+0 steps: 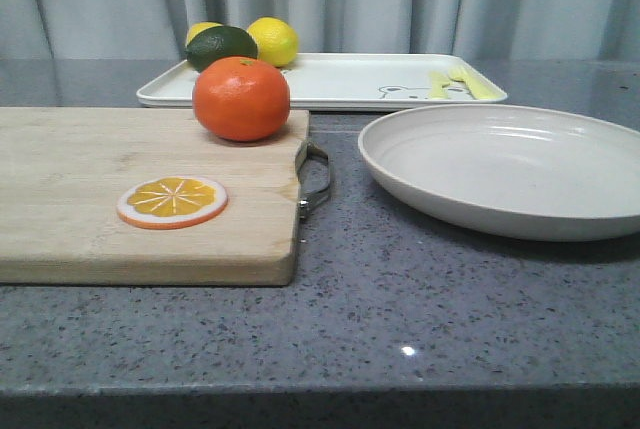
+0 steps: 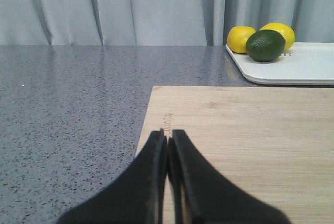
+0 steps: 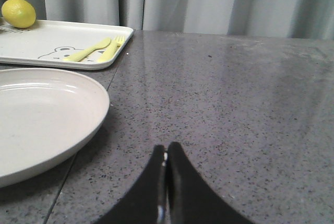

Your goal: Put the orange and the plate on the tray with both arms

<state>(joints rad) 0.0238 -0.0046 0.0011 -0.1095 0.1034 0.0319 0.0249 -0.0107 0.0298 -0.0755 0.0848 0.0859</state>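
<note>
- Three views, and only my front one shows the orange [image 1: 241, 98]: round, glossy, sitting on the far right corner of the wooden cutting board [image 1: 80, 199], just in front of the tray [image 1: 340, 81].
- Neither arm shows in the front view; I see each pincer only through its own wrist camera.
- My left pincer [image 2: 168, 145] has its black fingers pressed together, holding nothing, over the board's pale grain.
- My right pincer [image 3: 166, 156] is likewise closed and empty above the speckled grey worktop [image 3: 235, 104], beside the plate [image 3: 42, 114].
- The plate is shallow, off-white and matte, resting on the worktop right of the board, not on the tray.
- The tray is flat, white and rounded, carrying two lemons [image 1: 273, 41], a dark green fruit [image 1: 221, 46] and yellow cutlery [image 3: 96, 50].
- An orange slice disc [image 1: 172, 201] lies flat on the board.
</note>
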